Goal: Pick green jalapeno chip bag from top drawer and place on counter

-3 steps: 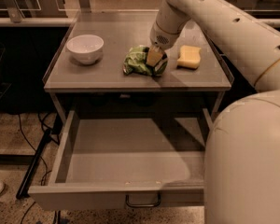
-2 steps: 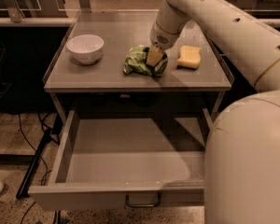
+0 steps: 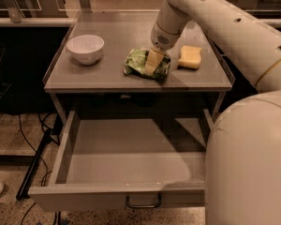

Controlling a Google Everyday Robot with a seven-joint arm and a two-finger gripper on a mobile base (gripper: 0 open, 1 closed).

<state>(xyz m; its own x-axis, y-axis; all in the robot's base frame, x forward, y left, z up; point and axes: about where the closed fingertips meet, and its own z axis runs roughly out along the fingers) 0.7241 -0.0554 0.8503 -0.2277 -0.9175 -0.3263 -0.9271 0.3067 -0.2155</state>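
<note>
The green jalapeno chip bag [image 3: 136, 63] lies crumpled on the counter [image 3: 107, 80], near its middle front. My gripper [image 3: 153, 63] comes down from the upper right and sits right on the bag's right half, touching it. The top drawer [image 3: 126, 161] stands pulled out below the counter, and its inside shows nothing in it. Its dark loop handle [image 3: 144, 204] is at the bottom edge of the view.
A white bowl [image 3: 85, 48] stands on the counter's left side. A yellow sponge [image 3: 190, 57] lies just right of the bag. My arm and body [image 3: 250, 163] fill the right side and cover the drawer's right end. Cables lie on the floor at left.
</note>
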